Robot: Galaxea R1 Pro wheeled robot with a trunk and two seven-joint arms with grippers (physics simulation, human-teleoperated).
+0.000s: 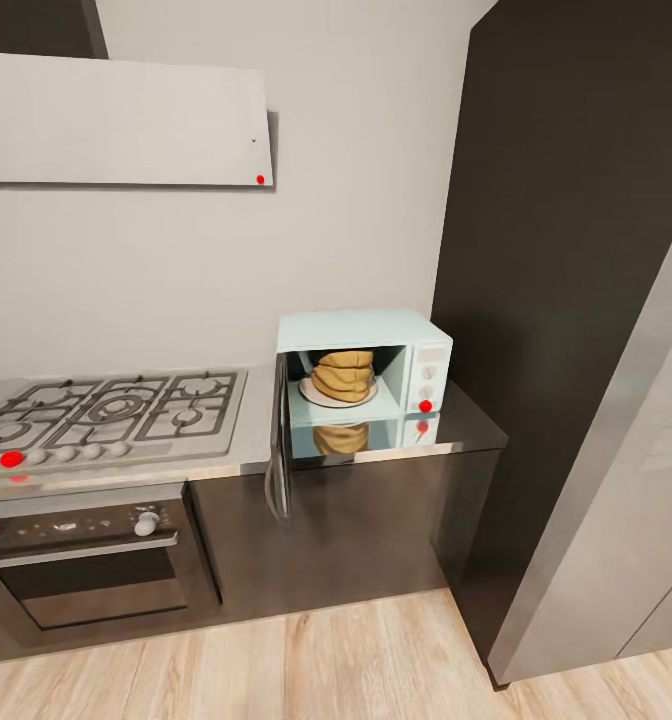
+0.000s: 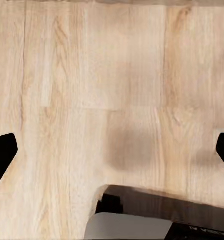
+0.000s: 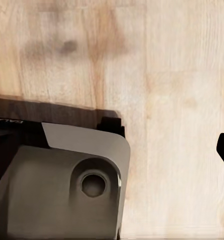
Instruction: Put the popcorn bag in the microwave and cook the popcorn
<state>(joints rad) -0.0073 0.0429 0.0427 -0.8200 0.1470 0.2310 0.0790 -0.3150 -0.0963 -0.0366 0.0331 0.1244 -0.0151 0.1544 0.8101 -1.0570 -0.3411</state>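
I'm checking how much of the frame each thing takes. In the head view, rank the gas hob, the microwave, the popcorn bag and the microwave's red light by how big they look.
Largest to smallest:
1. gas hob, though it sits nearer the camera's left edge and is cut off
2. microwave
3. popcorn bag, inside the open microwave
4. red light

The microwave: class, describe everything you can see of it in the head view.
The microwave is a small pale mint-blue box standing on the countertop right of the hob. Its door hangs open to the left. Inside, the tan popcorn bag sits on a white plate. Its right-hand panel has round knobs and a red light.
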